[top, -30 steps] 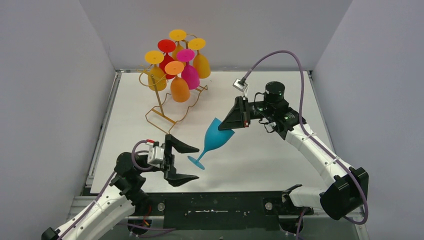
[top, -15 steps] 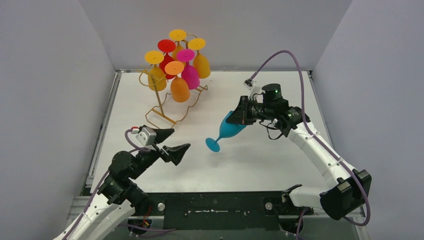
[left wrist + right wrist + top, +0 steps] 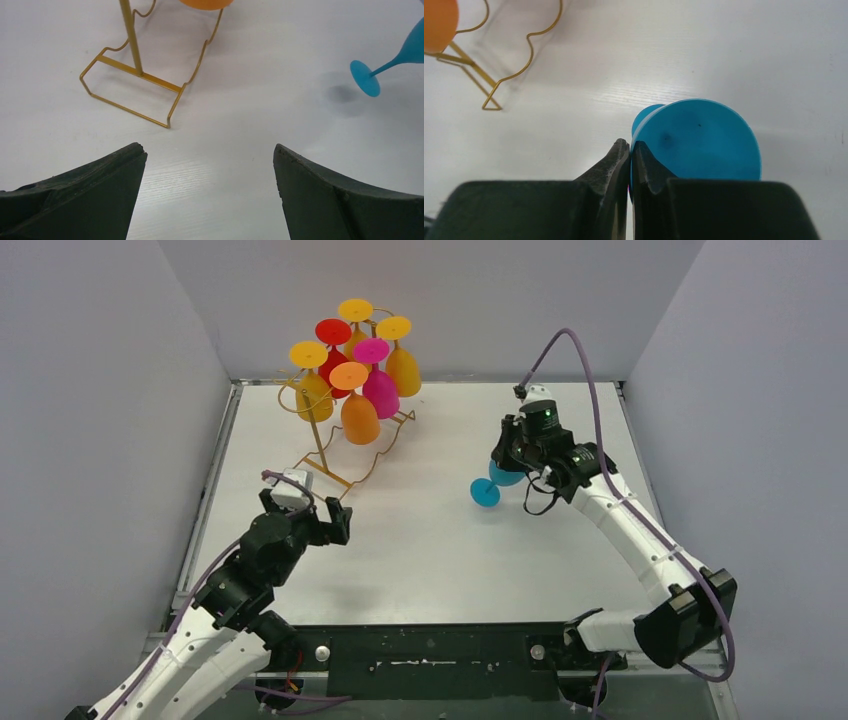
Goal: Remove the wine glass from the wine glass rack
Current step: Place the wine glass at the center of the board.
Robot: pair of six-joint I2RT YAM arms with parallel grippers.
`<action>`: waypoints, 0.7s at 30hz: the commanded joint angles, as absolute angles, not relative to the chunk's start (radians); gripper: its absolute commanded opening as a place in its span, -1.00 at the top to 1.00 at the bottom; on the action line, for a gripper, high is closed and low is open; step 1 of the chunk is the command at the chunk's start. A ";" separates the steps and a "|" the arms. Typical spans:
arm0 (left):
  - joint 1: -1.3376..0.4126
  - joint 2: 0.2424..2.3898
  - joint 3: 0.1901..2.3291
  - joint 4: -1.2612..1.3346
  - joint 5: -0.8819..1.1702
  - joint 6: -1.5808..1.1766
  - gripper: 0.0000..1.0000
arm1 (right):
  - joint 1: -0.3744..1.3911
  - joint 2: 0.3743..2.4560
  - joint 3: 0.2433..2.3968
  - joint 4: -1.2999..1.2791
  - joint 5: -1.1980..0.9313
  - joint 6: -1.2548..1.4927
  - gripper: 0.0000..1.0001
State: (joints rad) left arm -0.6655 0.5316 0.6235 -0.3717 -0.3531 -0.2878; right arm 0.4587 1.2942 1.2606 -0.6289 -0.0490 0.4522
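Operator: Whereabouts of the wine glass (image 3: pixel 696 140)?

Spotter: Your blue one is off the wine glass rack (image 3: pixel 132 40) and well apart from it, out to its right over the white table (image 3: pixel 430 560). It hangs tilted, with its foot turned back toward the rack. In the left wrist view its shadow lies apart from the foot, so it is clear of the surface.

Operator: Grip on it?

Spotter: Your right gripper (image 3: pixel 630 146) has its fingers (image 3: pixel 604 172) drawn almost together, leaving only a thin slit between the tips. The edge of the blue bowl sits right at that slit and looks pinched there. The rest of the bowl bulges out to one side of the fingers.

Operator: Left side?

Spotter: Your left gripper (image 3: pixel 208 149) is spread wide and holds nothing. It sits just in front of the rack's rectangular wire base, on your side of it, and touches neither the wire nor the blue glass.

Operator: Rack itself?

Spotter: It stands upright, and six more glasses (image 3: pixel 381 390) hang on it, feet up and bowls down: three yellow, one red, one pink and one orange. The orange one hangs lowest, above the wire base.
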 commanded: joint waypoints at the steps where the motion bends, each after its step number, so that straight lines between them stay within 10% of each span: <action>1: -0.654 0.524 0.640 -0.427 -0.509 -0.335 -0.95 | 0.466 1.386 1.319 -0.548 0.094 0.450 1.00; 21: -0.649 0.424 0.632 -0.507 -0.817 -0.421 -0.95 | 0.522 1.813 1.640 -0.584 0.227 0.381 1.00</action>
